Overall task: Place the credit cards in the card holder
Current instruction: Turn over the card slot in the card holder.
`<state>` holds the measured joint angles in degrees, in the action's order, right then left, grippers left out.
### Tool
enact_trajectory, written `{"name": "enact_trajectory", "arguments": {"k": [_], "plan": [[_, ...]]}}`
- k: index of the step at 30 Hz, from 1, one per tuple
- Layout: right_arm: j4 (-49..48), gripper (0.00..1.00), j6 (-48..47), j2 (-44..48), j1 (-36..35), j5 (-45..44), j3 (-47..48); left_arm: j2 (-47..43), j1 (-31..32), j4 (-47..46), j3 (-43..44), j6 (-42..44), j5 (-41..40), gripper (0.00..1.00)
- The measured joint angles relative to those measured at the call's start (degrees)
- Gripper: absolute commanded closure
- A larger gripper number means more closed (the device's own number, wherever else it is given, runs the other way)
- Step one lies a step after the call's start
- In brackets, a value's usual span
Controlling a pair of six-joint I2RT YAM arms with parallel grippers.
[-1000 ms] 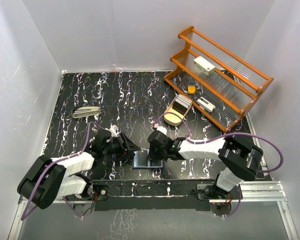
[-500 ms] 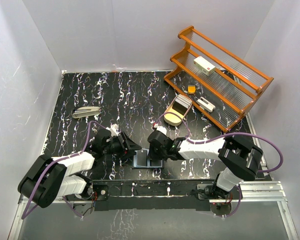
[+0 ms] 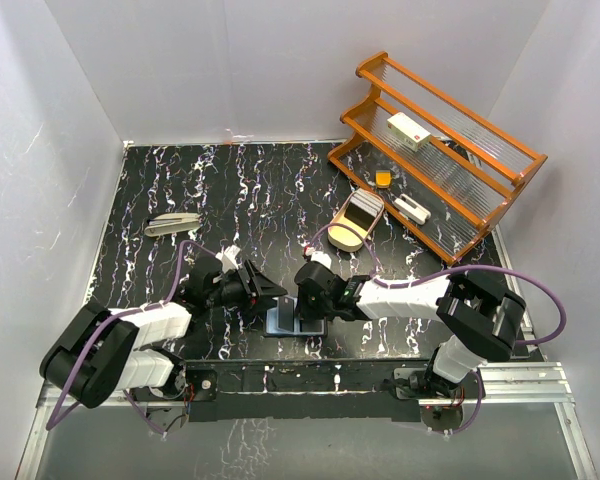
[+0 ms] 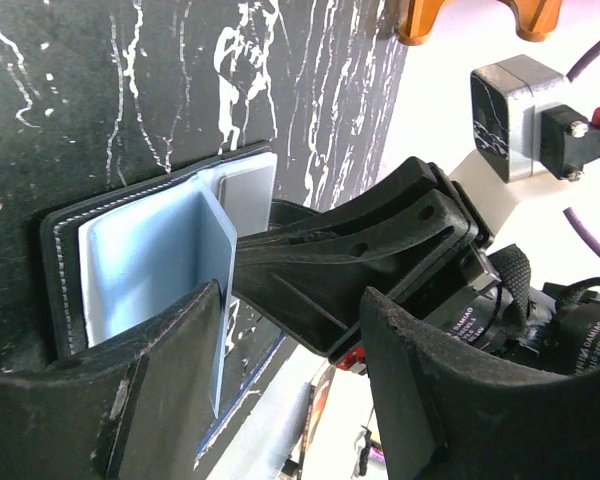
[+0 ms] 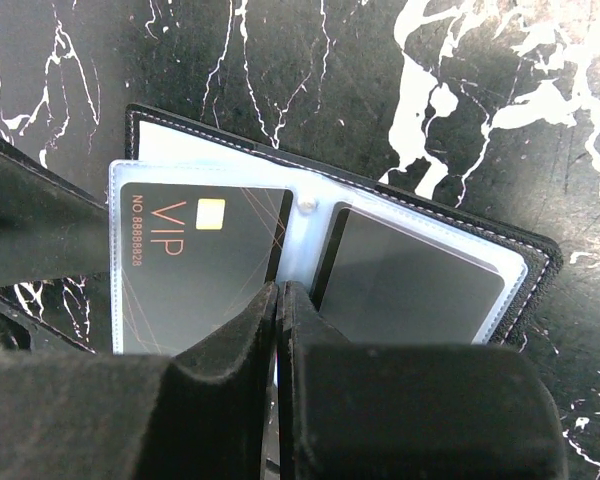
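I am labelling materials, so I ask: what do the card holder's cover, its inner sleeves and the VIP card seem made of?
Card holder cover: probably leather or imitation, matte black, pale stitched edge. Inner sleeves: soft translucent plastic, since cards show through. VIP card: likely plastic, dark, slightly glossy print.

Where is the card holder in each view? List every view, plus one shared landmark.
Top external: card holder low centre.
Left wrist: card holder at left, open.
Right wrist: card holder fills the middle, open.
Landmark: shut right gripper at its middle fold.
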<state>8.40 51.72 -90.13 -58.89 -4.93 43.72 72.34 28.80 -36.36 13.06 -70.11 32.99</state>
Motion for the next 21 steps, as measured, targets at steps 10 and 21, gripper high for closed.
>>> {"name": "enact_trajectory", "arguments": {"k": [10, 21], "plan": [[-3.15, 0.90, -3.63, -0.09, 0.00, -0.31, -0.68, 1.62, 2.62, -3.87, 0.02, -2.60, 0.02, 0.43], [-6.69, 0.82, -5.38, 3.89, 0.00, -1.09, -4.24, 3.34, 6.19, -3.41, 2.03, -2.95, -1.40, 0.43]]}}
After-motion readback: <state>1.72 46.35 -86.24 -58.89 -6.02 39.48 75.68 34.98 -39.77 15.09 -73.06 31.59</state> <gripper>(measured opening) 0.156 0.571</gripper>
